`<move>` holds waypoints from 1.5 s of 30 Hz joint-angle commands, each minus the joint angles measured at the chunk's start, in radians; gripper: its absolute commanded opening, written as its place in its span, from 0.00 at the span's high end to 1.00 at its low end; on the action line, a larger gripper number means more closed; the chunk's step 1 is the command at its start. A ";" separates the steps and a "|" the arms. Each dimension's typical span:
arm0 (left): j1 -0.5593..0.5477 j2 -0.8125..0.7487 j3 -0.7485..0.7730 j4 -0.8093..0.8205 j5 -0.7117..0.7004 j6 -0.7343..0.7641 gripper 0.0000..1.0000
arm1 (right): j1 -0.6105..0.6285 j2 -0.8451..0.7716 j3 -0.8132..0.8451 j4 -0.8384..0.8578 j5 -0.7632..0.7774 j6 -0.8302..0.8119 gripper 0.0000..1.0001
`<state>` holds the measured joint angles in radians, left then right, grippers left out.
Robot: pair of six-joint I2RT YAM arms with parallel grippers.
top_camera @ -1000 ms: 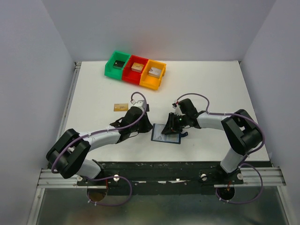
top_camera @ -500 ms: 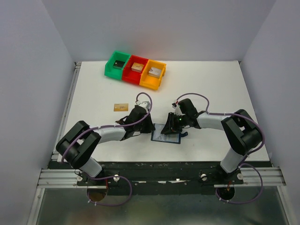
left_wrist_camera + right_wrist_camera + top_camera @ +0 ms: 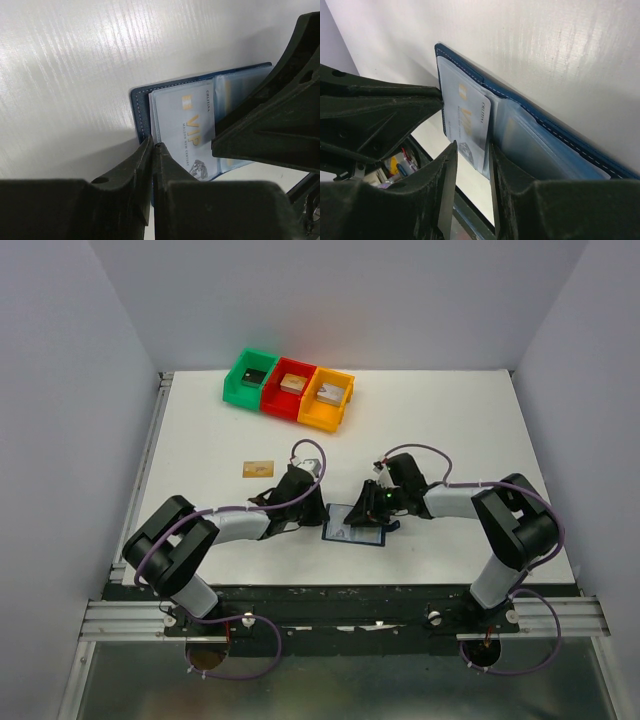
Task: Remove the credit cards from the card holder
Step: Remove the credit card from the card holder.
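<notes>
— Where is the card holder [image 3: 352,531]?
— It lies open and flat on the desk [image 3: 450,430], near the front edge, between the two arms. The navy cover is underneath and the pale blue pockets face up.
— Are there any cards in it?
— There is a pale card [image 3: 186,122] with gold "VIP" lettering at the pocket on the left arm's side. I cannot tell how far out of the pocket it is, nor whether the other pockets hold anything.
— And outside the holder?
— A tan card [image 3: 258,469] lies alone on the desk beyond the left arm, well apart from the holder.
— What about the left gripper [image 3: 152,146]?
— It is clenched, with the fingers pressed together. The tips are at the holder's edge, just beside the pale card. I cannot tell whether anything is pinched between them.
— And the right gripper [image 3: 472,150]?
— It is low over the holder, facing the left one, and the tips of the two are close. Its fingers stand a narrow gap apart, so it looks released, and the near end of the pale card shows in that gap.
— Is there anything else on the desk?
— At the far side a green bin [image 3: 236,390], a red bin [image 3: 281,404] and an orange bin [image 3: 316,419] stand in a row, touching. Each has a small block inside.
</notes>
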<state>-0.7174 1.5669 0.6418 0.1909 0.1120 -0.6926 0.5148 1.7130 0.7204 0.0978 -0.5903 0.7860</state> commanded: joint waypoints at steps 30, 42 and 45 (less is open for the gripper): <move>-0.043 0.036 -0.024 0.007 -0.017 -0.025 0.97 | -0.022 -0.016 -0.116 0.121 0.080 0.050 0.60; -0.048 0.038 -0.039 0.021 -0.014 -0.041 1.00 | -0.027 -0.052 -0.154 0.217 0.046 0.081 0.78; -0.048 0.033 -0.044 0.021 -0.018 -0.042 1.00 | -0.027 -0.059 -0.160 0.214 0.047 0.068 0.86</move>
<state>-0.7532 1.5791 0.6281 0.2413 0.1047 -0.7300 0.4950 1.6726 0.5793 0.2977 -0.5659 0.8715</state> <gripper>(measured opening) 0.028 0.175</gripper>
